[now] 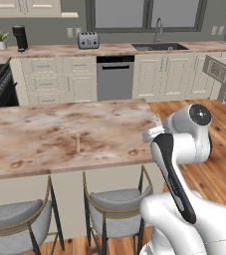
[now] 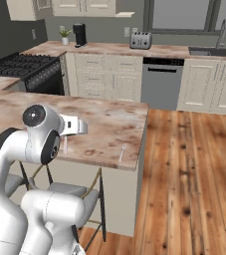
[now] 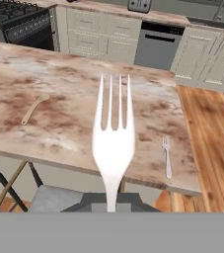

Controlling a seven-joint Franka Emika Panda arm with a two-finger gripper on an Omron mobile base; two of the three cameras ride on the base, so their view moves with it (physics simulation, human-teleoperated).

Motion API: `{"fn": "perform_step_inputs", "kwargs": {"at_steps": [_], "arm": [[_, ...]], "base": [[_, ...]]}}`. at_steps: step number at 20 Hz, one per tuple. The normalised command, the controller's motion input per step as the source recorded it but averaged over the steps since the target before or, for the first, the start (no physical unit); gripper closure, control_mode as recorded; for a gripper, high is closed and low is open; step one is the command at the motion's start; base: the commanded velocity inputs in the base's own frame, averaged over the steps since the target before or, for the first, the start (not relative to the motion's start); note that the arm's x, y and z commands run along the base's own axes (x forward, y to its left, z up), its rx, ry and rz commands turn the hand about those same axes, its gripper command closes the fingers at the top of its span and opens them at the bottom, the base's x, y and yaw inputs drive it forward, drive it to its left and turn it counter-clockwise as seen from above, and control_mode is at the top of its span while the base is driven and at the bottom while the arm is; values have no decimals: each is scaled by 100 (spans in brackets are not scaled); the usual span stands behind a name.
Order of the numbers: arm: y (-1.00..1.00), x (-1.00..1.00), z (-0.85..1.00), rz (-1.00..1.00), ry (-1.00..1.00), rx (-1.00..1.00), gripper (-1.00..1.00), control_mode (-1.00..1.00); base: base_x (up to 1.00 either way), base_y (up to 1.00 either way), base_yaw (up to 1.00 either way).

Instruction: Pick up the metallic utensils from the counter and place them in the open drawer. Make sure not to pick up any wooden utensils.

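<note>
Island counter (image 3: 74,123), wooden spoon (image 3: 33,107), stools (image 1: 115,206).

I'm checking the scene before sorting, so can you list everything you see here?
island counter: one, beige stone with rust-brown marbling, centre
held fork: one, white, tines up in the pincer
second fork: one, silver, flat on the island counter near its floor-side end
wooden utensil: one, pale tan, flat on the island counter, apart from the second fork
stools: two, grey seats, at the island counter's near side
toaster: one, silver, on the back counter
dishwasher: one, grey, under the back counter
stove: one, black, beside the cream cabinets
pincer: one, dark, shut on the held fork
</note>
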Motion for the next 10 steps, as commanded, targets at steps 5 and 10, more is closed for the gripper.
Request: {"fn": "perform_step_inputs", "kwargs": {"at_steps": [5, 10], "arm": [[0, 0, 0, 0, 0, 0, 100, 100], [0, 0, 0, 0, 0, 0, 100, 100]], "base": [[-38, -27, 0], [-79, -66, 0]]}}
